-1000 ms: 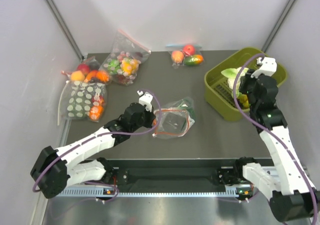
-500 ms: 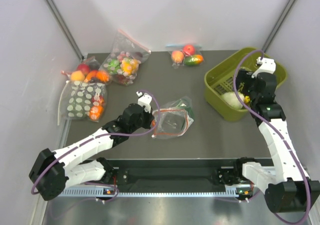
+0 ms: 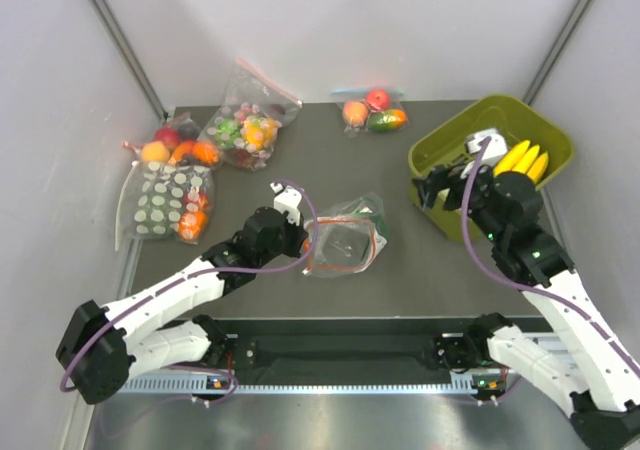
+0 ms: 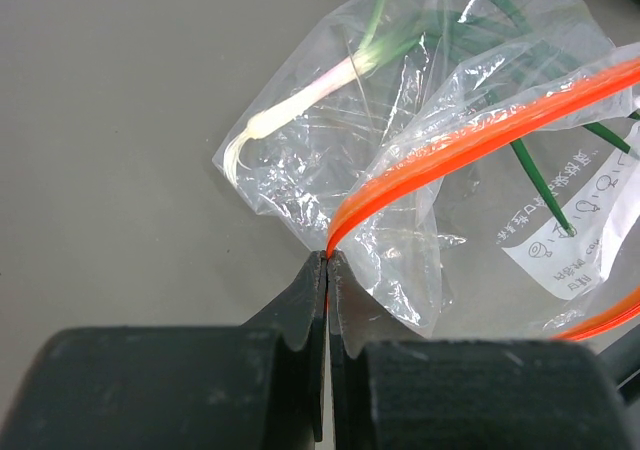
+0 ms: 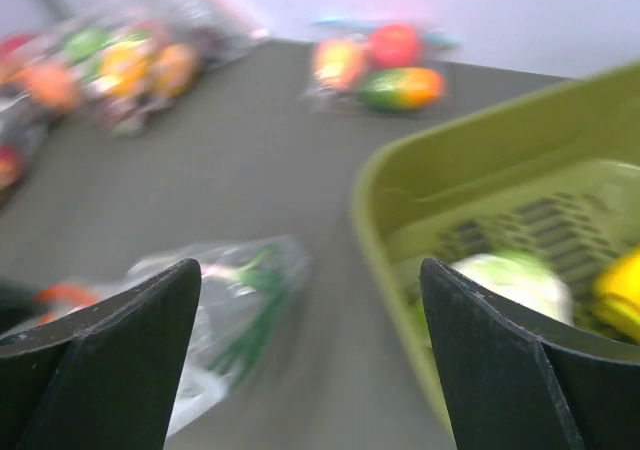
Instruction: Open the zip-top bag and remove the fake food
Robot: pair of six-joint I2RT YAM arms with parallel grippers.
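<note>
The clear zip-top bag [image 3: 345,238] lies mid-table with its mouth spread. My left gripper [image 3: 303,232] is shut on the end of its orange zip strip [image 4: 450,140], and the left wrist view shows the jaws pressed together on it [image 4: 328,262]. A spring-onion piece [image 4: 330,75] lies inside the bag. The yellow bananas [image 3: 522,157] lie in the green basket [image 3: 548,130]. The pale lettuce head [image 5: 510,280] lies there too, hidden under my right arm in the top view. My right gripper [image 3: 430,188] hangs open and empty over the basket's left rim, its view [image 5: 310,355] blurred.
A small bag of peach, apple and a green-orange piece [image 3: 373,112] sits at the back. A bag of multicolour pieces [image 3: 248,125], a fruit bag [image 3: 175,148] and a white-dotted bag [image 3: 168,202] lie at the back left. Walls enclose the table.
My right gripper opened and dropped the lettuce in the basket, then swung left to the basket's rim, uncovering the bananas. The left gripper and the bag have stayed put.
</note>
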